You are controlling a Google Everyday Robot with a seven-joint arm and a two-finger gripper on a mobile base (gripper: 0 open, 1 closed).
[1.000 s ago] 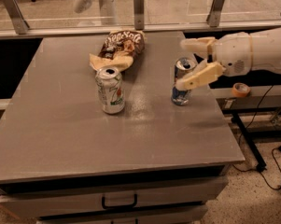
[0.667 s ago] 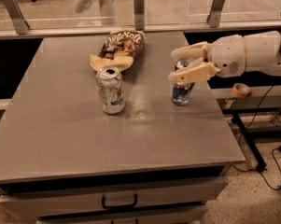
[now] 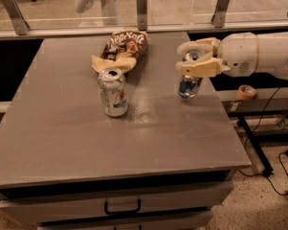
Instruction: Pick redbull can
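Gripper (image 3: 184, 59): upper right of frame, fingers closed around redbull can (image 3: 188, 86), upright just off table (image 3: 86, 147) near right edge. White can (image 3: 113, 92) centre-left; chip bag (image 3: 122, 49) behind.

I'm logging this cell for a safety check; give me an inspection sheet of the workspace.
Surface: grey table, flat, with a drawer under its front.
Job's things: slim blue and silver can, upright near the table's right edge.
Clutter: white can with green print, upright, opened; snack bag lying behind it.
Grippers: gripper at the slim can's top, reaching in from the right.
Cables: black cable on the floor to the right.
Surroundings: glass barrier behind the table; orange tape roll off its right side.
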